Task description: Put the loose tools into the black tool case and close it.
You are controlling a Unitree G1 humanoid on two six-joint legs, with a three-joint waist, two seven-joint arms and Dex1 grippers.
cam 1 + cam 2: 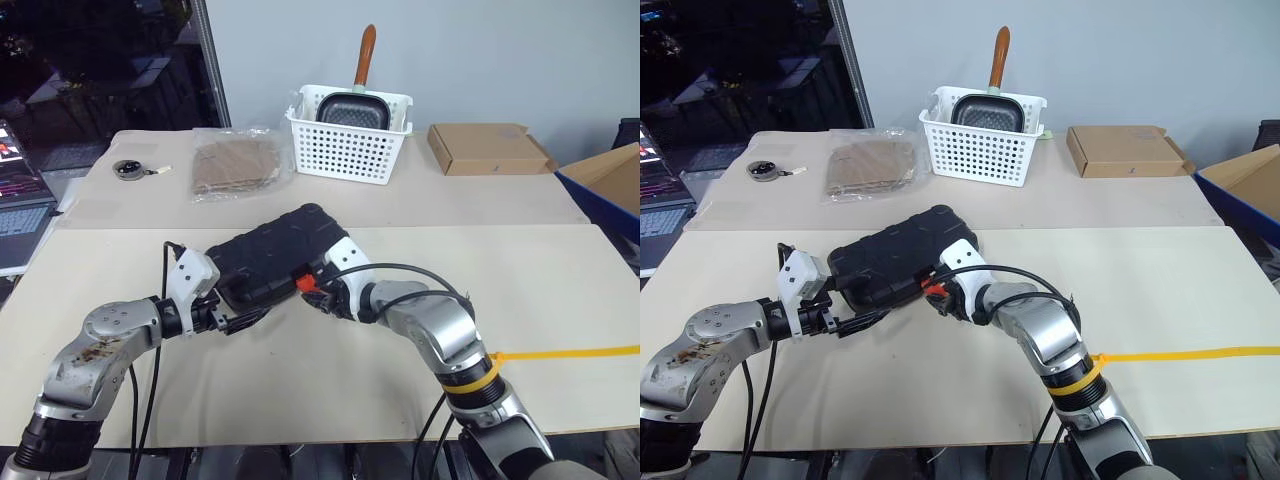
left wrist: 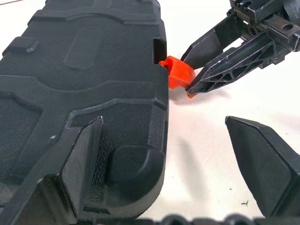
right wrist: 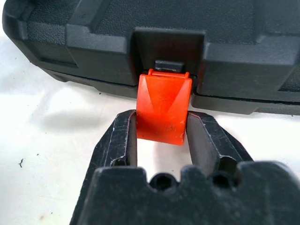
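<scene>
The black tool case (image 1: 275, 250) lies on the table with its ribbed lid down. The loose tools are out of view. Its small orange latch (image 3: 163, 110) sticks out from the front edge, flipped away from the case. My right gripper (image 3: 161, 117) is shut on that latch, one finger pressed on each side; the same pinch shows from the left wrist at the latch (image 2: 177, 72). My left gripper (image 1: 250, 318) is open at the case's near corner, one finger (image 2: 79, 154) over the lid and the other over bare table.
A white lattice basket (image 1: 350, 150) holding a pan (image 1: 352, 108) stands at the back. A cardboard box (image 1: 488, 148) lies to its right, a plastic bag (image 1: 235, 165) and a tape measure (image 1: 128, 170) to its left. Yellow tape (image 1: 570, 352) crosses the table's right side.
</scene>
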